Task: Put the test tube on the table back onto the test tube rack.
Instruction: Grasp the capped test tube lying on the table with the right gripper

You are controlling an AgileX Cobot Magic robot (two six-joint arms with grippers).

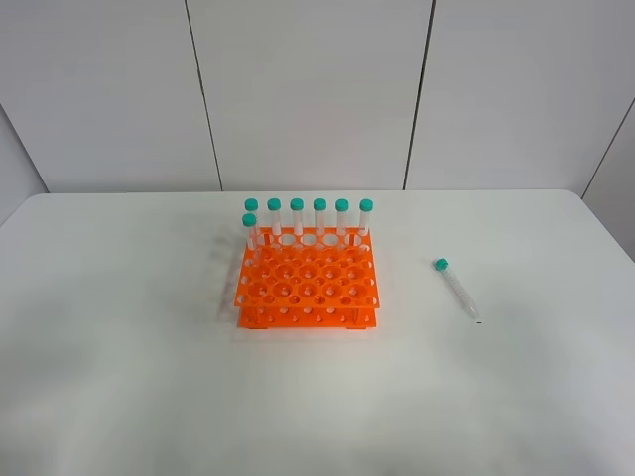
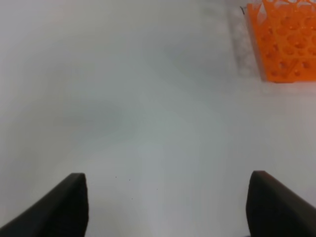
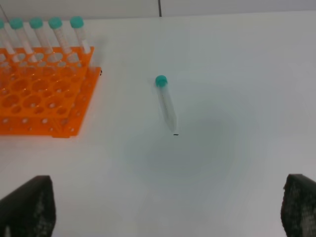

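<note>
While spread wide, pinching nothing: left gripper (image 2: pixel 168 175), right gripper (image 3: pixel 169 180). Lying flat on the table (image 1: pixel 119 377), well right of the test tube rack (image 1: pixel 308 283), cap far: the test tube (image 1: pixel 456 289).

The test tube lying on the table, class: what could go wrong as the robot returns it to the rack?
1. The test tube lies flat on the smooth table; being slim and round, it may roll away from the open right gripper's pinch.
2. It must be turned upright; its pointed tip could miss a hole in the test tube rack.
3. Placing it near the standing tubes risks knocking them.
</note>
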